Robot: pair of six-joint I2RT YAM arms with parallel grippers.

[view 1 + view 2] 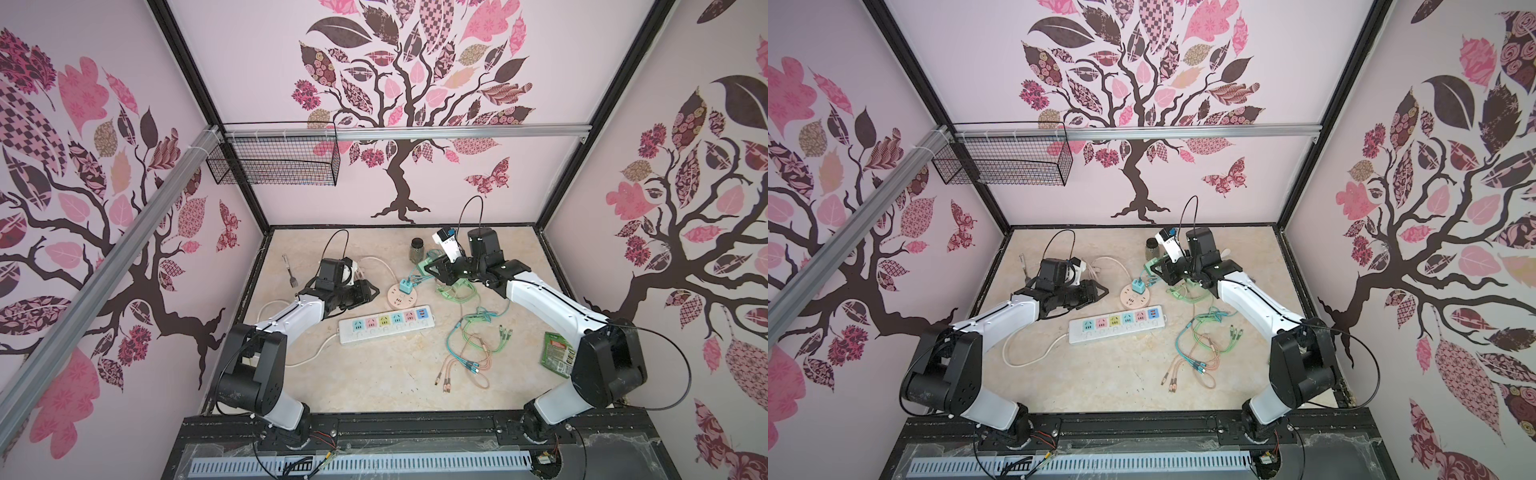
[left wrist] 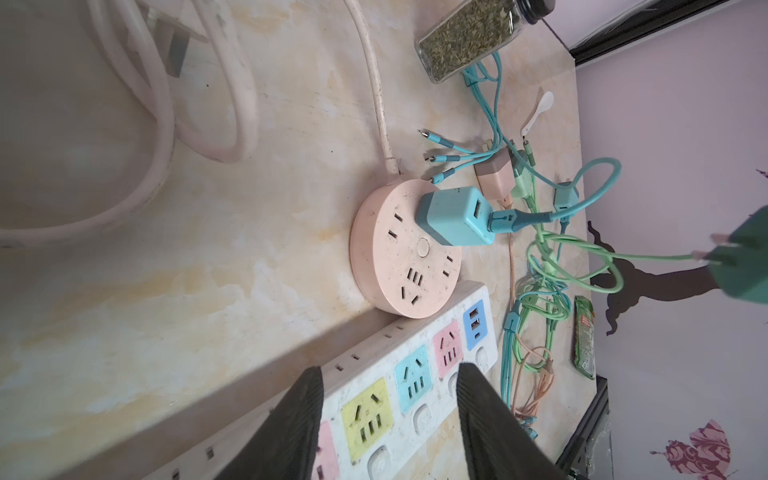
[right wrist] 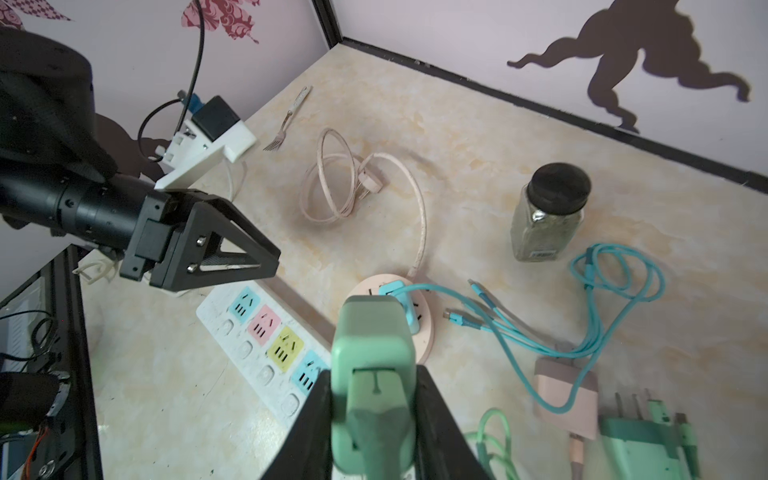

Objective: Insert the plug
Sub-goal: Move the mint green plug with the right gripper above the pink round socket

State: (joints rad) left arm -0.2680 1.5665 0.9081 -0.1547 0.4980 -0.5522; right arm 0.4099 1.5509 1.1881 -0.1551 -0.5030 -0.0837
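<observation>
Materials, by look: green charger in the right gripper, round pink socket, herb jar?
Green charger: moulded plastic, satin; rounded edges, soft even sheen.
Round socket: pink plastic, matte; scuffed, dirt-speckled.
Jar: clear glass or hard plastic, cannot tell which; contents show through, bright glint at shoulder.
Lid: black, probably plastic, dull.

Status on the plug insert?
Right gripper shut on green plug, not yet inserted. Left gripper open, empty, near white power strip. Blue charger occupies one slot of round pink socket.

Both top views look steeply down from high up; the close wrist views share the round socket [image 2: 374,257]
</observation>
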